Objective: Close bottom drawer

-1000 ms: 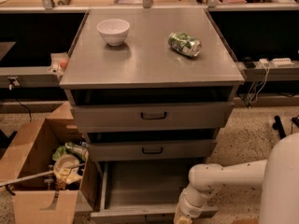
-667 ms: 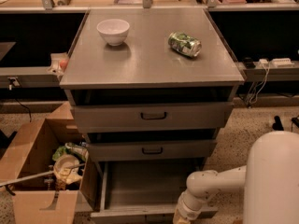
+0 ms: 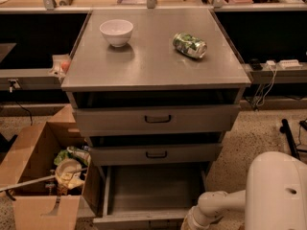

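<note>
CLOSING MOVE PENDING: The bottom drawer, a wide shallow grey metal tray, stands pulled well out of the grey metal three-drawer table. Its empty floor is open to the camera and its plain front lies along the lower edge of the view.

Over the past second the robot's white jointed arm has drawn in. The long forearm that reached in from the right is now tucked close, and the bulky white shoulder housing fills more of the lower right corner. The ribbed wrist remains low at the right end of the drawer front.

The claw itself is below the bottom edge of the view, just off that right end, so whether it is open or closed cannot be told.

The drawer has not visibly travelled in that time, and as much of its floor shows as before. On this evidence the arm is settling against the front and the push has not yet taken effect, so nearly the whole closing stroke remains.

The middle drawer and the taller top drawer sit slightly proud above it, each with a small dark handle. On the table top a white ceramic bowl and a dented green drink can, lying on its side, are unmoved. So is the open brown cardboard box of rubbish beside the drawer's left wall.
</note>
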Robot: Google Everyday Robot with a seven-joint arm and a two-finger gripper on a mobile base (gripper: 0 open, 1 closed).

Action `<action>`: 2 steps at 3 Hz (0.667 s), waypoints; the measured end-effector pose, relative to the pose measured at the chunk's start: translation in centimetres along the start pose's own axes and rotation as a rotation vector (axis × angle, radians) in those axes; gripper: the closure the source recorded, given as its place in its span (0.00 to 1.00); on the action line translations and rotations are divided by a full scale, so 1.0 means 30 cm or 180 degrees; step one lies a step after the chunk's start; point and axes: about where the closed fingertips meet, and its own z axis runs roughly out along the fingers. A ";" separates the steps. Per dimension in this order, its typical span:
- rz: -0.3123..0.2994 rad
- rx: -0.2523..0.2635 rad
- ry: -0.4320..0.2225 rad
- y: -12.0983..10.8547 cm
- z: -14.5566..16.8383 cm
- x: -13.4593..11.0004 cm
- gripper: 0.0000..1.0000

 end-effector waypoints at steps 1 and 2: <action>0.0014 0.0170 -0.0088 -0.080 0.056 0.025 1.00; 0.0022 0.0239 -0.0127 -0.101 0.055 0.021 1.00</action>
